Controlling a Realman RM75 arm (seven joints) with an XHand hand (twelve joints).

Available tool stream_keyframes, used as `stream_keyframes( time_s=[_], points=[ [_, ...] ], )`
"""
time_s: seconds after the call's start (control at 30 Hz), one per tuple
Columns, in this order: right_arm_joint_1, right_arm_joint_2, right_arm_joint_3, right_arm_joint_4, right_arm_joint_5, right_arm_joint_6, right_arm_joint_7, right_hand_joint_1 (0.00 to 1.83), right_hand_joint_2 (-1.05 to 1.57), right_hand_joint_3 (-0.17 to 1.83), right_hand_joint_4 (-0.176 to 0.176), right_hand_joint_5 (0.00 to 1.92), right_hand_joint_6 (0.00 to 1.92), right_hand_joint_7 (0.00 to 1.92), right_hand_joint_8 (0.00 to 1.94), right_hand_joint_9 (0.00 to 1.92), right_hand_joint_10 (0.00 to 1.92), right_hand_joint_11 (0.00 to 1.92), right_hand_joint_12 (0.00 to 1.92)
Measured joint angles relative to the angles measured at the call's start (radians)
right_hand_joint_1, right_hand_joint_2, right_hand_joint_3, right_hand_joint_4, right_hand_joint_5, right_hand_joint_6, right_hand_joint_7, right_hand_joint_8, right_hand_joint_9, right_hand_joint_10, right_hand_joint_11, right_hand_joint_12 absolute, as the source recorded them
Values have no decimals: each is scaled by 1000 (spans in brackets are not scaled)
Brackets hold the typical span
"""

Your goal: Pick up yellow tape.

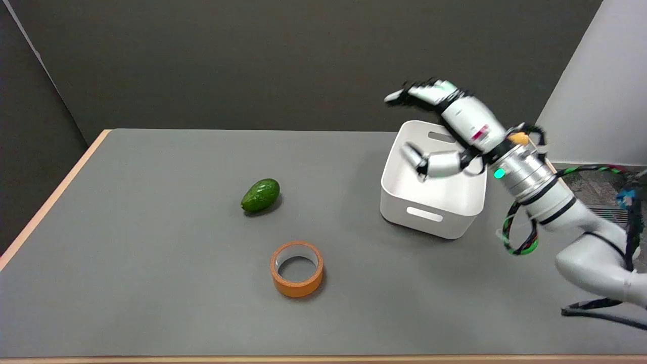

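The right hand (pixel 447 129) hung open and empty above the white bin (pixel 432 202), while the yellow tape (pixel 296 268) lay flat on the table (pixel 151 283), at five o'clock from the avocado (pixel 260 195).

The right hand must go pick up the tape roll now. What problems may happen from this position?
1. The right hand hangs open above the white bin, far from the yellow tape. Sweeping low toward the tape, it may strike the bin's rim and push it.
2. The tape lies flat on the table, so the fingers may slide it rather than get hold of it.
3. The avocado lies close behind the tape; overreaching might knock it rolling.
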Motion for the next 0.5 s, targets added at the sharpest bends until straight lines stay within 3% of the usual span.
stream_keyframes(
  time_s=[0.5],
  points=[
    [-124,-51,-155,191,-63,-156,-287,775,650,960,55,271,518,336,379,268,724,39,1135]
  ],
)
